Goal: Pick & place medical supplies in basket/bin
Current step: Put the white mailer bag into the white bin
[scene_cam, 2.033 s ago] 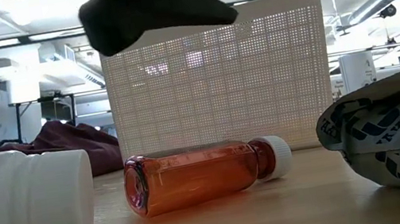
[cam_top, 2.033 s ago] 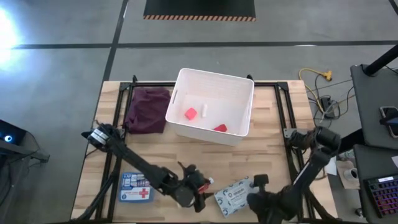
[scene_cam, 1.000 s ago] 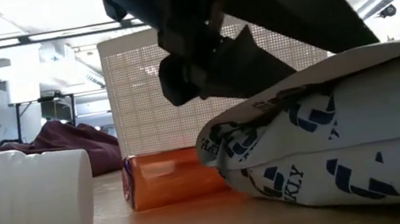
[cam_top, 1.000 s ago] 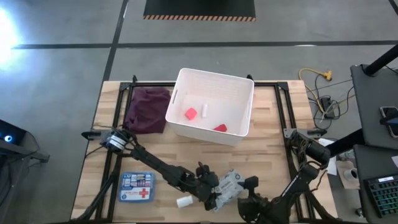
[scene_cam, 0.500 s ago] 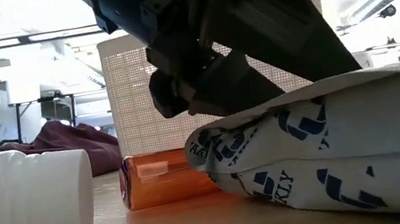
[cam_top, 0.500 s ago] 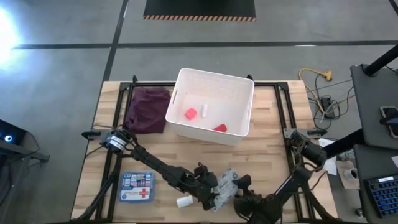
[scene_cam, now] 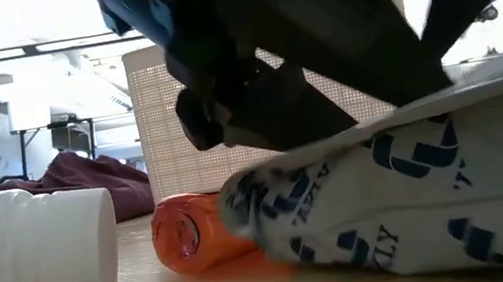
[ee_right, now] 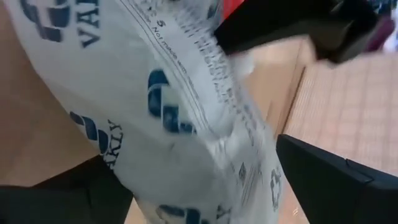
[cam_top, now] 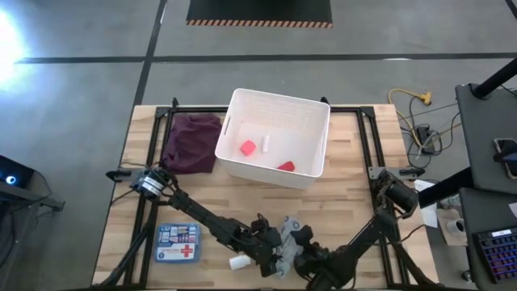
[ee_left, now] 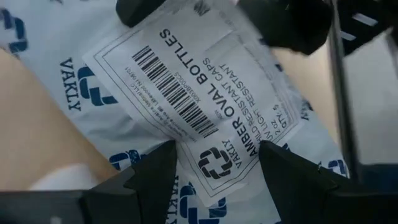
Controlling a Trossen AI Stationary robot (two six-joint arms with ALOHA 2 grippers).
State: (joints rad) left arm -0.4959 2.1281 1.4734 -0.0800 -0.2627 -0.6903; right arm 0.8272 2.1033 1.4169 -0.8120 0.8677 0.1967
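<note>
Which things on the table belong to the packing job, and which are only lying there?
Belonging to the job:
white bin
patterned packet, both grippers at it
orange bottle
first-aid box
white bottle
pink cube, already in the bin

Only lying there:
purple cloth

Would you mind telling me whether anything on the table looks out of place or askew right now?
Yes: the patterned packet at the table's near edge sits crumpled between both grippers, left gripper and right gripper. It lies against the toppled orange bottle, and a white bottle also lies on its side.
</note>
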